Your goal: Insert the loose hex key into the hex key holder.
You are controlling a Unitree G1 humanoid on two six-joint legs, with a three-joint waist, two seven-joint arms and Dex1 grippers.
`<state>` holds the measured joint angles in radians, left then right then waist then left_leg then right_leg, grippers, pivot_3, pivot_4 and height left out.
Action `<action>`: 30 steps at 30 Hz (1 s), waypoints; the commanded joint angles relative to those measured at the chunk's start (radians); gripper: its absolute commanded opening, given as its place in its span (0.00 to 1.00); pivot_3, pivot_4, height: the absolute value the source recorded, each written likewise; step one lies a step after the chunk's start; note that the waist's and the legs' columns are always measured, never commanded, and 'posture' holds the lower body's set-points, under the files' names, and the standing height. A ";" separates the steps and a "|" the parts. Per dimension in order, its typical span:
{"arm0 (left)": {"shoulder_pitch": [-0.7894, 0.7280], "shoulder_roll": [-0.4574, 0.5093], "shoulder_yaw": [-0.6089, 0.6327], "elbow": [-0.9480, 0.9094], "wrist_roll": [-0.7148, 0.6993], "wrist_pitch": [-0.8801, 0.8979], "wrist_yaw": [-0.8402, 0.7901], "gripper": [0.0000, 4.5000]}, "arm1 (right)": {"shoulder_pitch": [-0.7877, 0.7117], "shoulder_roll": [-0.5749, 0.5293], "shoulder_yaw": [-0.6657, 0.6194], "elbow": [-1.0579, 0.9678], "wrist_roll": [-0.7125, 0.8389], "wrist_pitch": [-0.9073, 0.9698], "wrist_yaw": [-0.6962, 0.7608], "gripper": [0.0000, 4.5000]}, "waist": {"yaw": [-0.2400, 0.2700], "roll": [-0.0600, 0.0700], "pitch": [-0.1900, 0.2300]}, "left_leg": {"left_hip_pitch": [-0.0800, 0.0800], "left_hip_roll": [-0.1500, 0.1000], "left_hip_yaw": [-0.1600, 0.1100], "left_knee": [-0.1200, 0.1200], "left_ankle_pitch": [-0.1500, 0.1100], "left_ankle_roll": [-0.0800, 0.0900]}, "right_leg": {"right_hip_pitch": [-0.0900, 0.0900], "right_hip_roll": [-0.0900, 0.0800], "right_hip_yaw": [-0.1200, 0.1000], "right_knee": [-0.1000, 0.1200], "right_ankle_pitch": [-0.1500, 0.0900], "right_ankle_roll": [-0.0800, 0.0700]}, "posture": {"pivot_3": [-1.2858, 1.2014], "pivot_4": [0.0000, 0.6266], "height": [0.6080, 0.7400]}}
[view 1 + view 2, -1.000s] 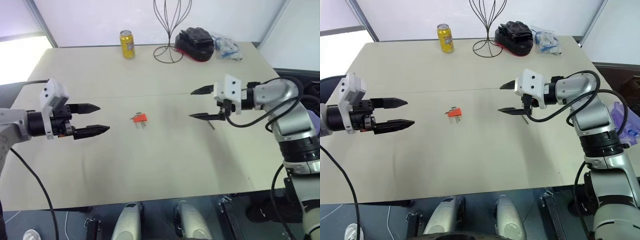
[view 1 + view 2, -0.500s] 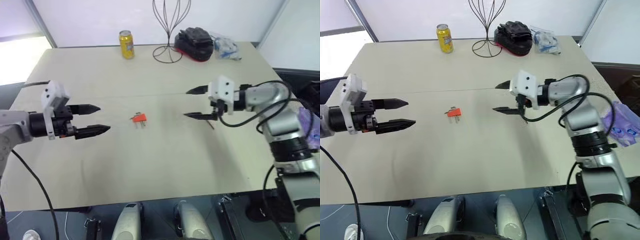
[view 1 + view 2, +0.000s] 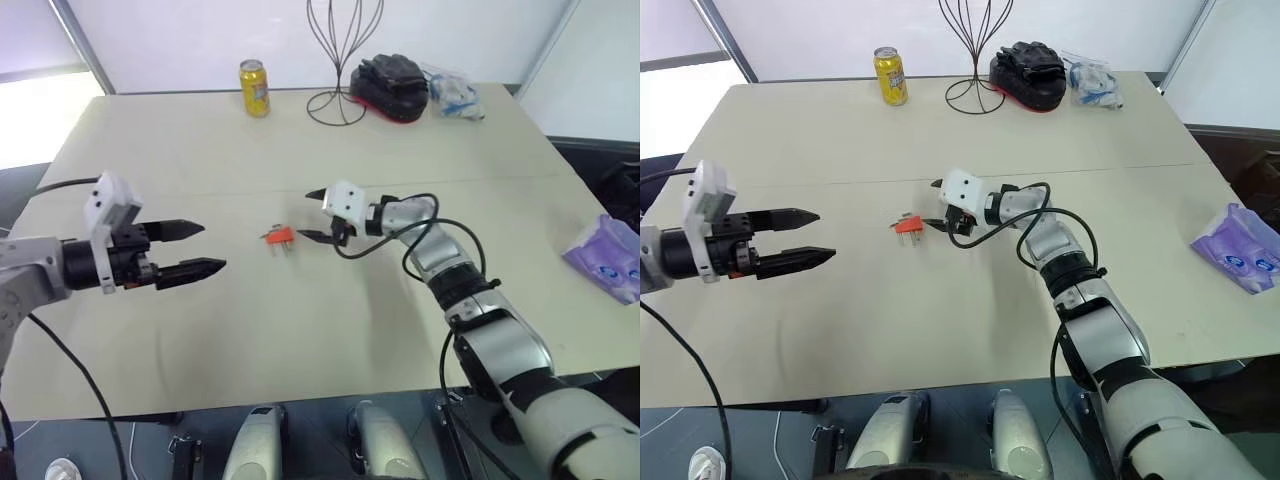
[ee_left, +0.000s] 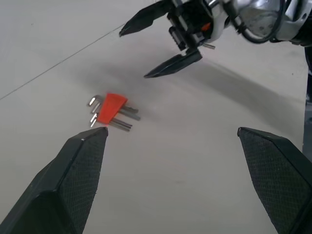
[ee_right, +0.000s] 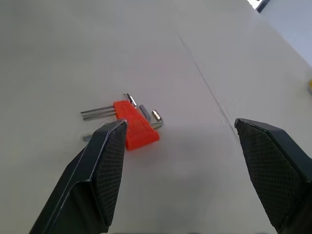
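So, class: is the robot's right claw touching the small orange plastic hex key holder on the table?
Apart. In the left wrist view, bare tabletop shows between the open right claw and the small orange plastic hex key holder.

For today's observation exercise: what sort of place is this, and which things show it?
Probably a robot test room or lab, not a home: a large bare table, white panel walls, and odd props at the far edge, a yellow can and wire stand.
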<state>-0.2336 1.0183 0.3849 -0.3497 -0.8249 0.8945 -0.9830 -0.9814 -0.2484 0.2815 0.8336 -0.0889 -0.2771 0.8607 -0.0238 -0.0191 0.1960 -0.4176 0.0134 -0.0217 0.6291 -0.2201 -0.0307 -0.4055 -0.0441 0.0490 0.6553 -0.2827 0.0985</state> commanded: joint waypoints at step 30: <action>0.124 0.032 0.159 -0.128 -0.065 0.038 0.044 0.99 | -0.129 0.177 -0.009 0.376 -0.140 -0.160 -0.157 0.81 | -0.043 0.000 0.000 | 0.000 0.000 -0.002 -0.002 0.001 -0.002 | -0.001 0.000 -0.001 0.002 0.000 0.000 | 0.52 0.24 1.00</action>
<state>-0.1105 1.0373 0.4985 -0.4538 -0.8719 0.9322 -0.9433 -1.0823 -0.0864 0.2871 1.2205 -0.2337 -0.4292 0.7028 -0.0670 -0.0191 0.1960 -0.4173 0.0133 -0.0242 0.6271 -0.2194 -0.0325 -0.4067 -0.0442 0.0485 0.6574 -0.2826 0.0984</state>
